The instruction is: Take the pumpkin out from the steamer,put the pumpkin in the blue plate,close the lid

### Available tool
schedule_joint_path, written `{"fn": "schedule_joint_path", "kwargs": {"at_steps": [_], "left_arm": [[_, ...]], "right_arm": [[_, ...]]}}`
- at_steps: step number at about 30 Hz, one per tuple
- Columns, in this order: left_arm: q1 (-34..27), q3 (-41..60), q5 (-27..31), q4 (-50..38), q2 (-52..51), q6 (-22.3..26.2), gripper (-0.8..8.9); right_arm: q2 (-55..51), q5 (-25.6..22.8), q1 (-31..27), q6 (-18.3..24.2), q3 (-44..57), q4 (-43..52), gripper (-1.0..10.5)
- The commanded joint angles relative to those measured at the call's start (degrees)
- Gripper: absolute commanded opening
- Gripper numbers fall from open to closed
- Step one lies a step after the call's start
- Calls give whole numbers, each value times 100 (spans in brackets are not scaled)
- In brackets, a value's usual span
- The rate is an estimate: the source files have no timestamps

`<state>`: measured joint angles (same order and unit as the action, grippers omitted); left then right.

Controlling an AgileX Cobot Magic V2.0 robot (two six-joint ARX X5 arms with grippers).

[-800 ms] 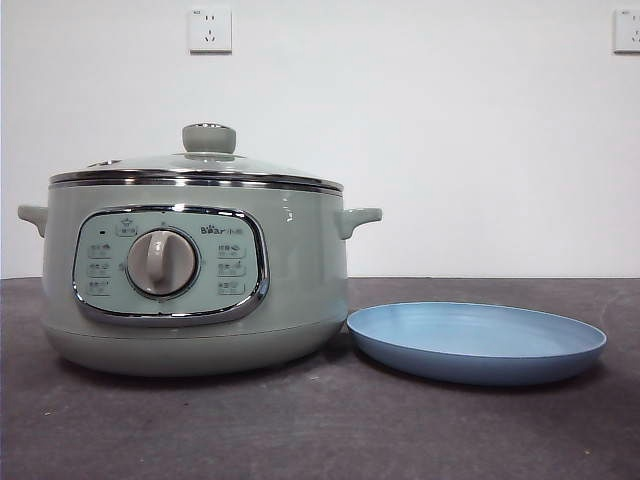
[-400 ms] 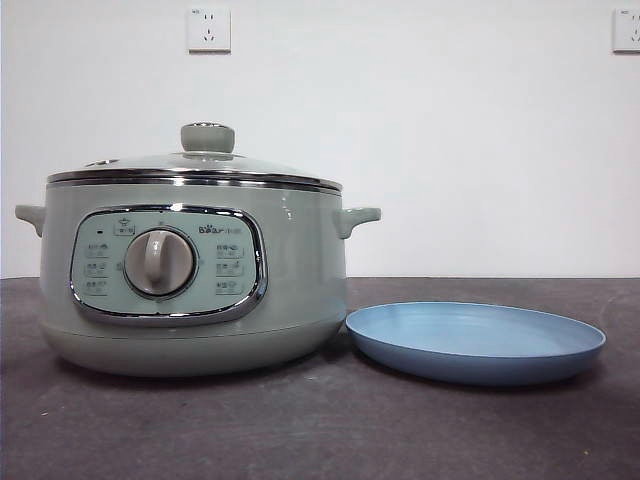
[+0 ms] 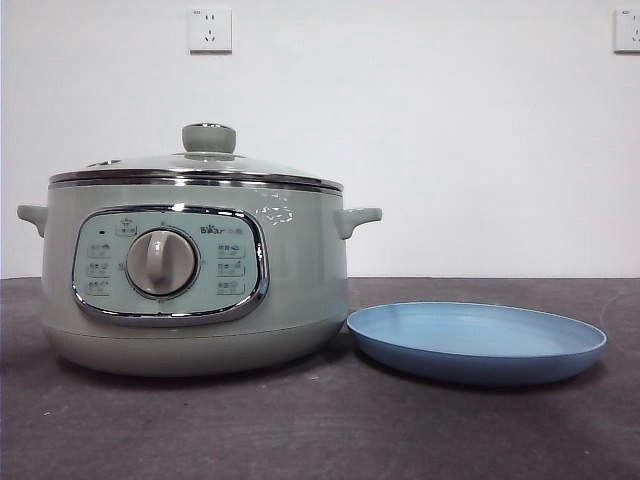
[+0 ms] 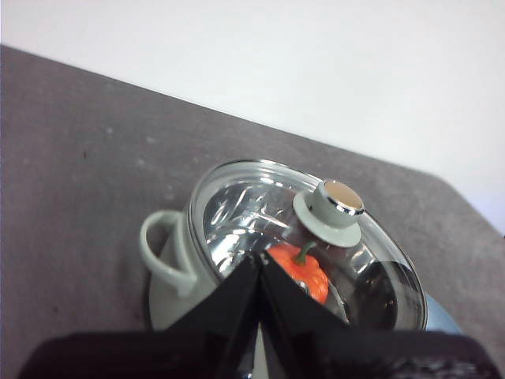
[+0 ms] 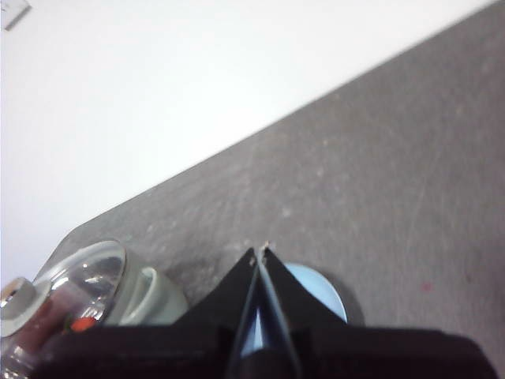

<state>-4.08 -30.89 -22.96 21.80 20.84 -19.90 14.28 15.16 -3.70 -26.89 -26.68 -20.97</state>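
Observation:
The pale green steamer (image 3: 195,280) stands on the left of the dark table with its glass lid (image 3: 200,165) seated on top, green knob (image 3: 209,138) upright. Through the glass, the left wrist view shows the orange pumpkin (image 4: 304,271) with its green stem inside the steamer (image 4: 170,264). The blue plate (image 3: 476,342) lies flat and bare just right of the pot. My left gripper (image 4: 260,264) hovers high, short of the pot (image 4: 300,229), shut. My right gripper (image 5: 260,254) hangs shut, well back from the blue plate (image 5: 319,296). Neither arm shows in the front view.
A white wall with two sockets (image 3: 210,30) rises behind the table. Dark tabletop (image 3: 320,430) stretches in front of the pot and plate.

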Motion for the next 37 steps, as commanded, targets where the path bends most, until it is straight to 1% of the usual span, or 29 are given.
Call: {"fn": "schedule_joint_path", "kwargs": {"at_steps": [1,2,6,10,11,13,14,17,18,19,23,25,28,30,37], "left_arm": [[-7,-450,-92,155,398,671,-8],[-7,-640,-192,219,570,800,-8],[0,-1178,-544,411,1080,1021,-8],[0,-1582,-1036,577,1460,1176,-3],[4,-1676,-1220,599,1569,1266,0],[20,-1779,-1443,612,1694,1290,9],[42,-1825,-1493,612,1759,1287,53],[138,-1915,-1460,603,1891,1270,338],[173,-1932,-1458,595,1919,1239,385],[208,-1943,-1460,590,1950,1241,381],[420,-2085,-1449,586,2282,1241,380],[555,-2227,-1379,597,2546,1244,380],[866,-2546,-1097,638,3027,1276,377],[1137,-2809,-863,658,3410,1394,377],[2074,-3615,361,876,4625,1851,377]], "right_arm": [[319,160,13,481,-383,-20,-17],[479,238,13,603,-555,-59,-17],[994,592,20,1054,-1104,-190,-16],[1499,1202,20,1421,-1569,-229,-16],[1646,1419,20,1504,-1687,-234,9],[1849,1690,20,1506,-1849,-236,68],[1961,1823,20,1504,-1932,-234,129],[2229,1908,20,1488,-2100,-240,368],[2302,1906,20,1478,-2140,-264,425],[2354,1908,20,1475,-2168,-297,448],[2520,1939,22,1475,-2243,-468,447],[2557,1941,55,1475,-2243,-511,446],[2559,1934,129,1473,-2243,-535,445],[2557,1937,188,1473,-2243,-535,444],[2557,1923,385,1475,-2243,-621,442]]}}
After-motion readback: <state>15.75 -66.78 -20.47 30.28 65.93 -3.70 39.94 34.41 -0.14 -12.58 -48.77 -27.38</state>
